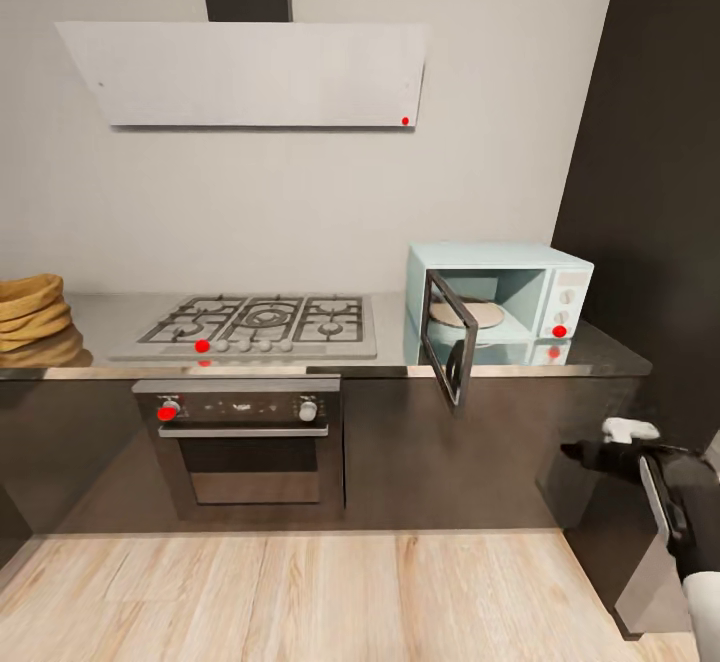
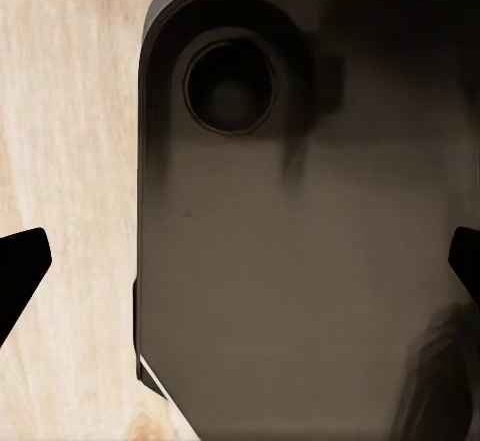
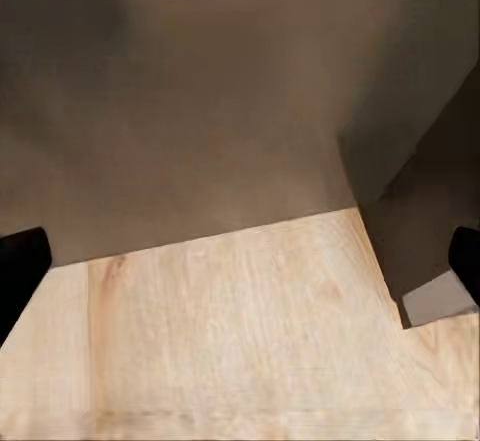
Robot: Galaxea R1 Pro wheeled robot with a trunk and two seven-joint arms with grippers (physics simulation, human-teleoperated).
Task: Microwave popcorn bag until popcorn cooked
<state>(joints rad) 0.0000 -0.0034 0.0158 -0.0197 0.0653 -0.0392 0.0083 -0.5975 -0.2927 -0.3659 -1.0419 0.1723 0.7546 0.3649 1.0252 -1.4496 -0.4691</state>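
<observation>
Kitchen countertop (image 1: 120, 317), microwave (image 1: 498, 304) door ajar, right gripper (image 3: 240, 261) empty, spread

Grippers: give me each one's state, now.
Left gripper: open, holding nothing.
Right gripper: open, holding nothing.

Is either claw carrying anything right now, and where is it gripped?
Nothing is held. Both wrist views show fingertips spread wide with only floor and cabinet between them. No popcorn bag is in view on the countertop.
</observation>
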